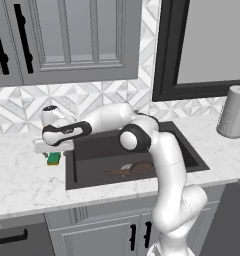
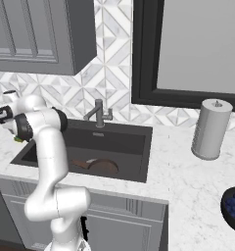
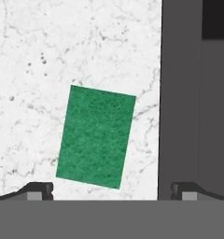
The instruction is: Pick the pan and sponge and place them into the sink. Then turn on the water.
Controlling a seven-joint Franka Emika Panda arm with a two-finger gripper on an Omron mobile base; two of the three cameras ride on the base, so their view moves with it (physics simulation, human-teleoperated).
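Gripper (image 3: 112, 189) spread wide, empty, above sponge (image 3: 96, 136); sponge sits off-centre toward one finger: centre, then descend squarely before closing.

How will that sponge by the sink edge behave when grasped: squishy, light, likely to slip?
The sponge lies flat on the marble counter, so it probably won't roll or tip. Small beside the pan, it's likely light. Its green face looks coarse, so slipping seems unlikely; it may compress between the gripper fingers.

A green sponge (image 3: 95, 137) lies on a white, grey-veined marble counter (image 3: 62, 46) near the dark grey sink's (image 3: 179, 116) edge; inside, a dark brown pan (image 1: 137, 169).
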